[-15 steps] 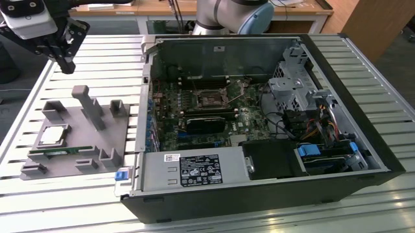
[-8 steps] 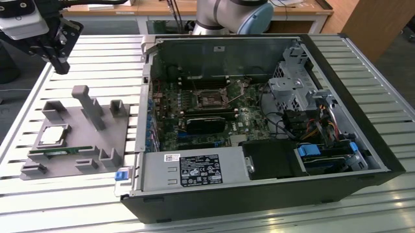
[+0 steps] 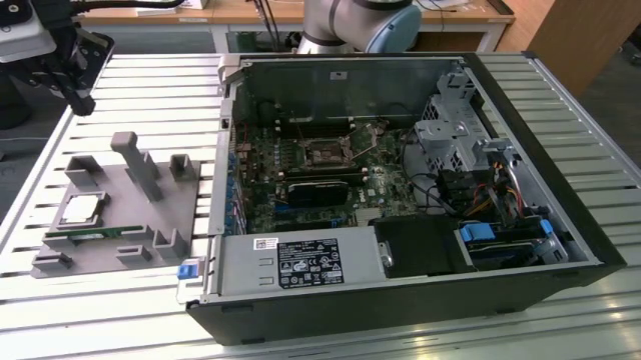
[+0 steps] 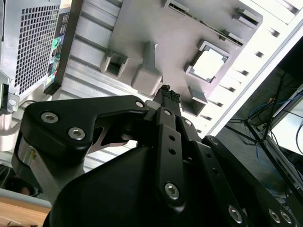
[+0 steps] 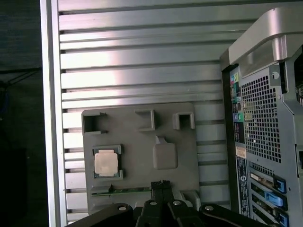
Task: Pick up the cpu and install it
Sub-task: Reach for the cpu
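Cpu (image 5: 105,163) lies flat in its square nest on the grey holder (image 5: 142,137). It is below my claw (image 5: 161,185) and off to one side, well apart, not under the fingertips. My claw hangs high with its two fingers pressed together and nothing between them.

I judge the step in hand to be the reach for the chip. To do it well I should spread the fingers before going down and bring the claw's centre straight over the metal lid. I should also turn the wrist so the pads face two opposite edges, meeting bare rim rather than the nest's corner lugs. A light, level grip should lift the chip out without tipping it.

The chip lies shiny lid up. Being square, it has no real long axis, and its edges run parallel to the holder's edges. Just beside it a green memory stick (image 5: 123,190) lies in its slot, and an upright post (image 5: 164,153) stands near; both are best steered clear of. Farther from my claw, on the slatted surface (image 5: 132,56), sits the open computer case (image 3: 421,300).
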